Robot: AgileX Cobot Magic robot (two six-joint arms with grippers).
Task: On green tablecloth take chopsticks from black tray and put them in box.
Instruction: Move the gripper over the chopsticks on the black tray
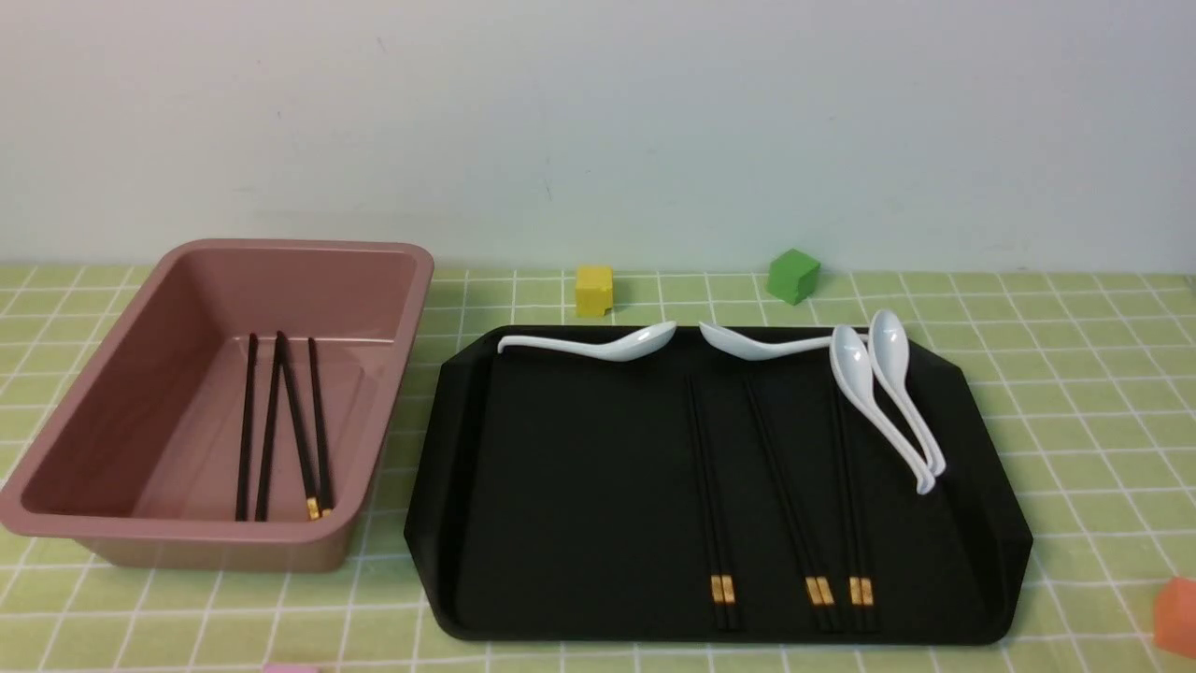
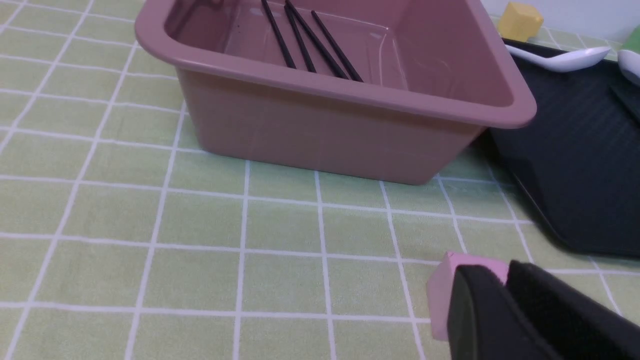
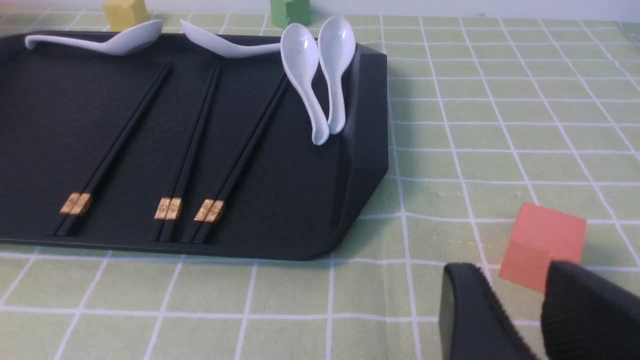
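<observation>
On the green tablecloth (image 1: 1074,393) lies the black tray (image 1: 561,486) with three pairs of black chopsticks (image 1: 715,495) side by side, gold bands toward me; they also show in the right wrist view (image 3: 190,150). The pink box (image 1: 299,248) stands left of the tray with two pairs of chopsticks (image 1: 280,430) on its floor, which also show in the left wrist view (image 2: 305,42). Neither gripper shows in the front view. My left gripper (image 2: 505,275) is shut and empty, low over the cloth in front of the box. My right gripper (image 3: 515,272) is open and empty, off the tray's near right corner.
Several white spoons (image 1: 878,402) lie along the tray's far edge and right side. A yellow cube (image 1: 594,290) and a green cube (image 1: 793,276) sit behind the tray. An orange cube (image 3: 542,245) is just beyond my right gripper; a pink cube (image 2: 442,295) just beyond my left.
</observation>
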